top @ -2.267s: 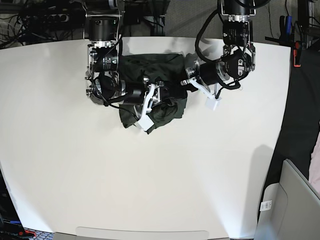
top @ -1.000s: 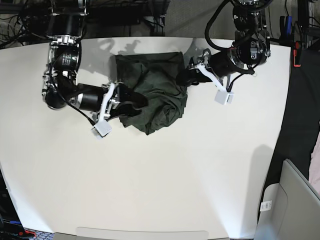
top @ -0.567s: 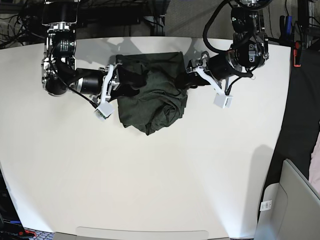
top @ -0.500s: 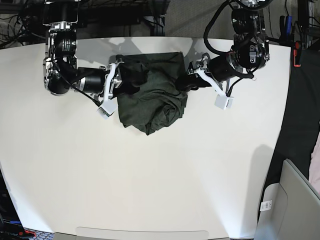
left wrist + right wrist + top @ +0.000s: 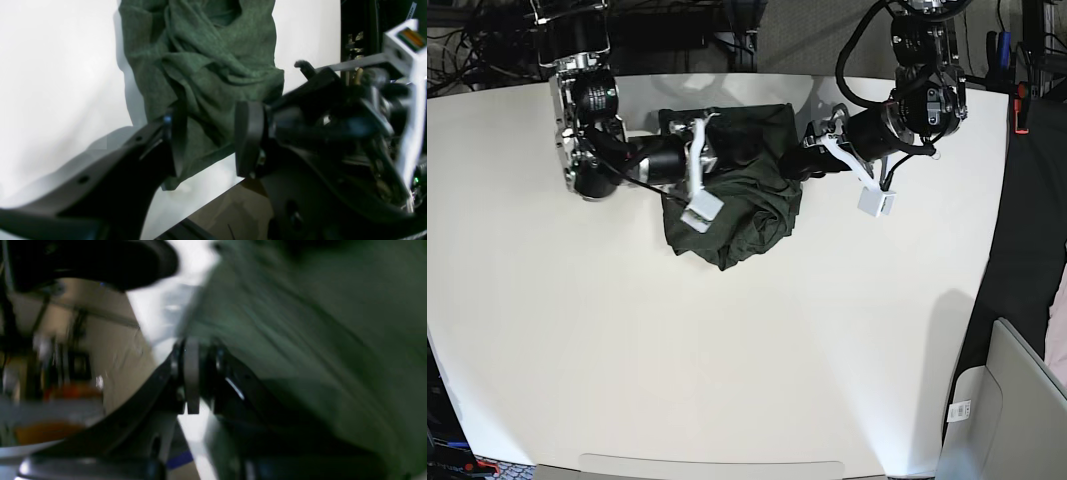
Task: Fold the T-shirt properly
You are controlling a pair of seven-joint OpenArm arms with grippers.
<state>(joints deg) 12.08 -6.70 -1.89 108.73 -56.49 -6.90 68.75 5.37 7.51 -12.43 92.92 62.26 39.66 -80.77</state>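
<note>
And here's the T-shirt (image 5: 737, 205), a dark olive-green bundle, sitting rumpled on the white worktop (image 5: 727, 360) toward its far edge, bunched into heavy folds with a lumpy corner pointing at the near side. Both arms are right on it.

The left gripper (image 5: 208, 135) sits at the shirt's edge on the base view's right, its fingers (image 5: 248, 138) standing apart with green fabric showing in the gap between them. From the left wrist view the cloth lies behind that gap and the pads are not pressed together; whether they actually touch the fabric, I can't tell. In the base view this gripper (image 5: 812, 160) meets the bundle's side, with a white block on the arm hanging just beyond over the bare worktop.

Over on the other side, the right gripper (image 5: 196, 376) is a blur in its wrist view, but the two fingers (image 5: 191, 380) stand nearly together with only a thin slit between, right at the shirt's border where green cloth meets white surface. Whether any fabric is pinched in there can't be made out. In the base view that gripper (image 5: 717, 150) lies over the shirt's far left part.
</note>
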